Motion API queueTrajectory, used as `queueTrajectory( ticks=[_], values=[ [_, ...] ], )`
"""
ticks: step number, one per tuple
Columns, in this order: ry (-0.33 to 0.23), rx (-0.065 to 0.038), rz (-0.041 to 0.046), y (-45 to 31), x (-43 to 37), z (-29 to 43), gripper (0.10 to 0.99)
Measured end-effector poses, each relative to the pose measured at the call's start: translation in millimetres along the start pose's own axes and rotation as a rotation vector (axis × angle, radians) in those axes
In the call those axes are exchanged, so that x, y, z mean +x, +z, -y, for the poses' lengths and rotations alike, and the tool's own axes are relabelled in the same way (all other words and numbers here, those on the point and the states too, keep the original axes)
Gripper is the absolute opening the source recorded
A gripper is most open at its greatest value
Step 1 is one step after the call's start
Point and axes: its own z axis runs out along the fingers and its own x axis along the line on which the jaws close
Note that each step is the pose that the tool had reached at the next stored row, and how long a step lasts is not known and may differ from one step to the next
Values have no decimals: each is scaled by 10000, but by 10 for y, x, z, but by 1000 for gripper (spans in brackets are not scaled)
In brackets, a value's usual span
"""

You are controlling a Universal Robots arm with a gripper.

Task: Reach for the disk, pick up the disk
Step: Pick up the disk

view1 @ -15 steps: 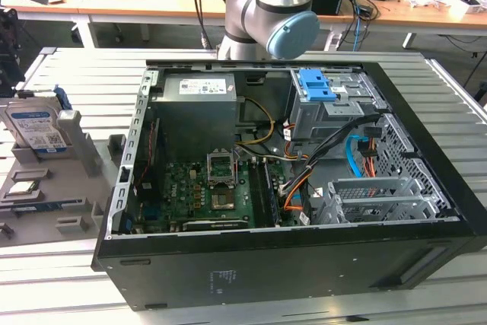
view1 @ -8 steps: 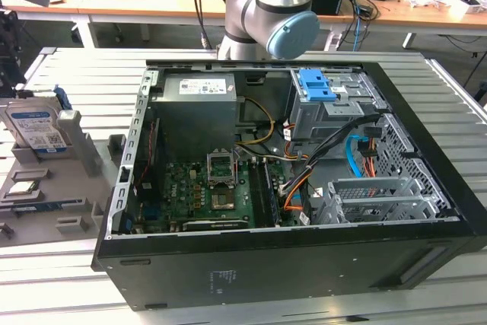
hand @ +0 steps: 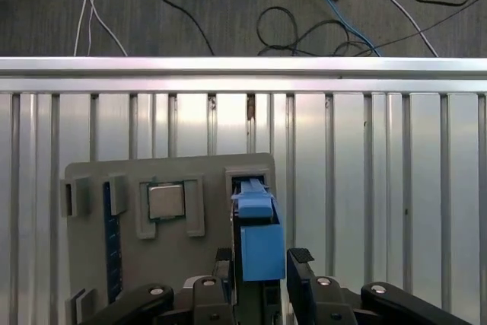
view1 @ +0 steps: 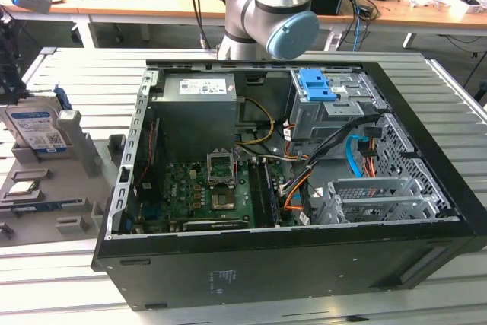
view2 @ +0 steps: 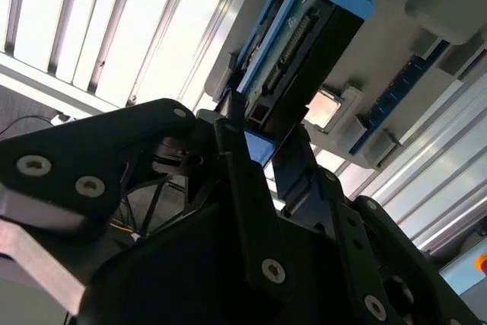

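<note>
The black gripper [hand: 261, 262], its bolted linkage plates close under the lens in both wrist views, hangs over the disk [hand: 257, 222], a rectangular silver hard drive framed by a bright blue plastic carrier; one jaw stands on each side of it, so the disk lies directly between the jaws, not off to either side; whether they press on its faces or merely flank them I cannot tell. The disk stands on edge in a slot of the grey plastic fixture block [hand: 175, 176], which rests on the ribbed aluminium table [hand: 380, 188]; its broad faces are turned toward the jaws, and its narrow blue upper edge runs lengthwise through the gap, at right angles to the line on which the jaws close; that reads as a sound alignment for a pinch across the thickness. A small flat square silver chip [hand: 165, 201] sits in its own recess just outside one jaw. By my judgement the reach is about complete; the disk is not yet lifted from its slot.
</note>
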Motion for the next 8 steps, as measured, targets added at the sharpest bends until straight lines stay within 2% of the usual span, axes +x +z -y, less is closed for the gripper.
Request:
queueTrajectory(
  ticks=[1, 5, 8],
  values=[
    [-69, 0, -2, 51, 2, 2, 420],
    [-158, 2, -5, 133, 3, 5, 420],
    [-240, 1, -9, 230, 3, 9, 420]
  ],
)
